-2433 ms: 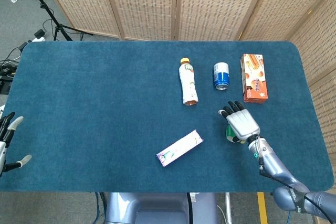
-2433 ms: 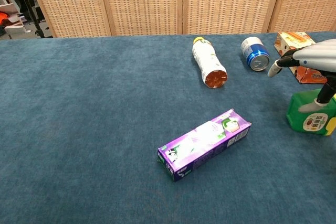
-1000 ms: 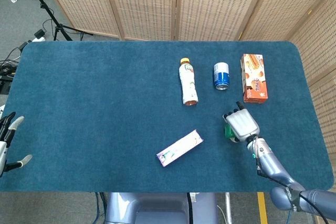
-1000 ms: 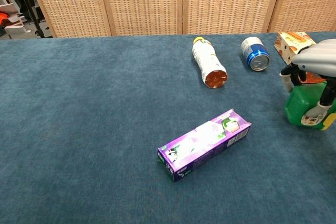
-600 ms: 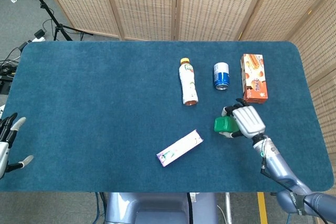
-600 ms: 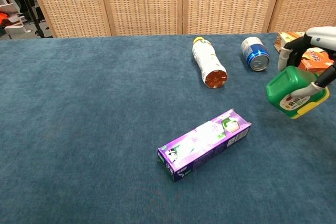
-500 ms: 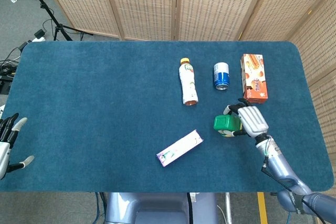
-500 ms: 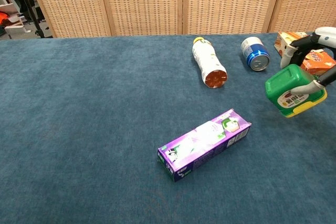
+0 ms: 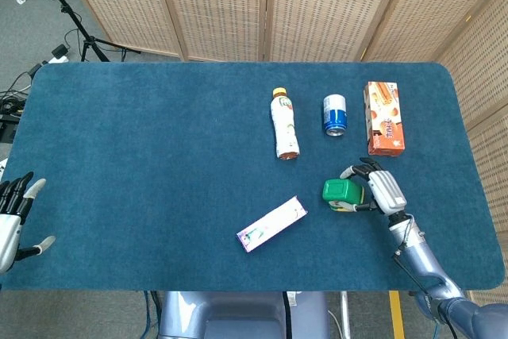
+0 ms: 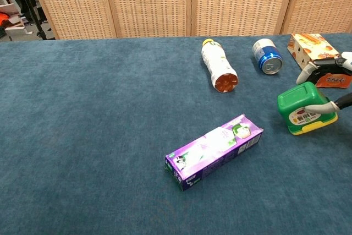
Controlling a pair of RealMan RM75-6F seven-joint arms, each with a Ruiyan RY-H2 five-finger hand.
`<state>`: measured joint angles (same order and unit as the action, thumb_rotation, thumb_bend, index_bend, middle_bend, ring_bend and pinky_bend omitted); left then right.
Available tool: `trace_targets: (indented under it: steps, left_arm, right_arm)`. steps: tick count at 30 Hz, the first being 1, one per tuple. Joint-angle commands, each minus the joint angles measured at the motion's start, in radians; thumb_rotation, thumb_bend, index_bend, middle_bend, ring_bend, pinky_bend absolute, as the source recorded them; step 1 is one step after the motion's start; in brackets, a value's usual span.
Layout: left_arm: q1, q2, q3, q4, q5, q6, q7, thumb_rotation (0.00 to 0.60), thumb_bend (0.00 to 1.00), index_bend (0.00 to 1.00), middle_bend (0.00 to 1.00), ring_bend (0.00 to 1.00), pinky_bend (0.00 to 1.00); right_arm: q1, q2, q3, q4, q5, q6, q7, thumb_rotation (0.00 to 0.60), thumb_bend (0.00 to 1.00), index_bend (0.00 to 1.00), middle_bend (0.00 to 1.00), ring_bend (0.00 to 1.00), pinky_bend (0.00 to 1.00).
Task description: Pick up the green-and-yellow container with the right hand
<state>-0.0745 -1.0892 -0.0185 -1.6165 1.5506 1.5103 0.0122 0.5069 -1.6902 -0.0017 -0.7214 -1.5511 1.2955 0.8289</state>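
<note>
The green-and-yellow container point(image 9: 339, 193) point(image 10: 306, 111) is tipped, its green body toward the table's middle and its yellow end low. My right hand point(image 9: 382, 187) point(image 10: 333, 83) grips it from the right, with a finger over the top and the thumb point(image 10: 323, 107) across its front. Whether the container touches the cloth, I cannot tell. In the chest view most of the hand runs off the right edge. My left hand point(image 9: 13, 223) hangs off the table's front left corner, its fingers spread and holding nothing.
A white bottle point(image 9: 283, 125) point(image 10: 218, 71), a blue can point(image 9: 335, 114) point(image 10: 266, 56) and an orange box point(image 9: 383, 117) point(image 10: 312, 48) lie behind the container. A purple box point(image 9: 272, 224) point(image 10: 214, 151) lies to its front left. The blue table's right edge point(image 9: 475, 172) is close to my right arm.
My right hand closed on the container, raised it and carried it left. In the last half second the container sank lower in the chest view. The left hand barely moved.
</note>
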Motion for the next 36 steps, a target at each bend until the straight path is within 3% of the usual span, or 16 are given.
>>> trace_targets:
  steps: [1,5,6,8,16,26,30,36]
  left_arm:
    - [0.000,-0.002,0.000,-0.001,0.000,0.000,0.004,0.600,0.00,0.00,0.00,0.00,0.00]
    - [0.001,-0.002,0.000,-0.002,-0.001,0.003,0.004,0.600,0.00,0.00,0.00,0.00,0.00]
    - [0.002,-0.001,-0.002,-0.003,-0.001,0.005,0.001,0.600,0.00,0.00,0.00,0.00,0.00]
    - [0.002,0.000,-0.002,-0.002,-0.001,0.006,-0.002,0.600,0.00,0.00,0.00,0.00,0.00]
    - [0.004,0.001,0.002,-0.002,0.008,0.012,-0.005,0.600,0.00,0.00,0.00,0.00,0.00]
    - [0.010,0.007,0.005,-0.001,0.020,0.028,-0.023,0.600,0.00,0.00,0.00,0.00,0.00]
    - [0.011,0.004,0.002,0.002,0.016,0.031,-0.016,0.600,0.00,0.00,0.00,0.00,0.00]
    - [0.013,-0.004,-0.002,0.005,0.015,0.038,-0.002,0.600,0.00,0.00,0.00,0.00,0.00]
  right_arm:
    - [-0.009,-0.015,-0.020,0.053,-0.029,0.016,0.035,0.600,0.68,0.51,0.49,0.32,0.14]
    - [-0.014,-0.013,-0.059,0.111,-0.071,0.018,0.095,0.600,0.43,0.13,0.09,0.05,0.14]
    - [-0.020,-0.008,-0.065,0.118,-0.080,0.038,0.128,0.600,0.38,0.05,0.03,0.01,0.14]
    - [-0.032,-0.005,-0.068,0.139,-0.091,0.074,0.176,0.600,0.35,0.00,0.00,0.00,0.14]
    - [-0.068,0.022,-0.065,0.159,-0.110,0.187,0.211,0.600,0.34,0.00,0.00,0.00,0.12]
    - [-0.089,0.110,-0.037,0.055,-0.097,0.241,0.163,0.600,0.30,0.00,0.00,0.00,0.09]
    - [-0.122,0.183,-0.015,-0.075,-0.067,0.258,-0.042,0.600,0.03,0.00,0.00,0.00,0.03]
    - [-0.203,0.261,0.020,-0.357,0.024,0.271,-0.472,0.600,0.00,0.00,0.00,0.00,0.00]
